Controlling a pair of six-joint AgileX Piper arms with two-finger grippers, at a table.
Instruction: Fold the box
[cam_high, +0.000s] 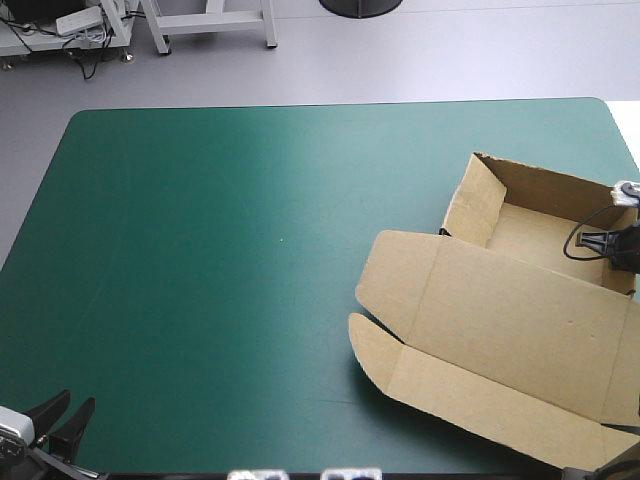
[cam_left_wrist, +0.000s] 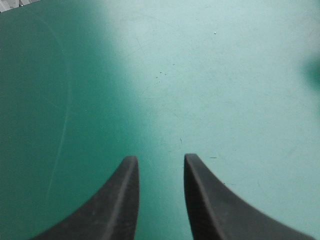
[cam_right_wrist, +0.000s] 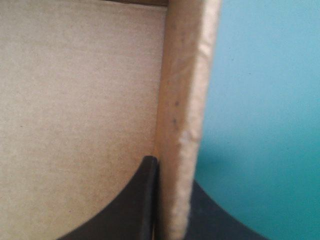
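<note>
Shows brown box (cam_high: 530, 228) as open tray, walls up, lid (cam_high: 500, 320) flat on teal-green cover (cam_high: 220, 250); judged mostly folded. Pinches one wall (cam_right_wrist: 182, 100) with right gripper (cam_right_wrist: 172, 175); holds left gripper (cam_left_wrist: 159, 162) spread, well apart.

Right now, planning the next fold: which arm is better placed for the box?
Right: the right gripper is shut on the box; the left gripper hangs open over bare teal-green cover, far off.

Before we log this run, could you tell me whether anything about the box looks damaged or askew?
Nothing serious. The box is an open tray, lid flat, close to the table's right edge. The wall that the right gripper clamps shows a pale scuffed spot and dark specks along its rim.
</note>
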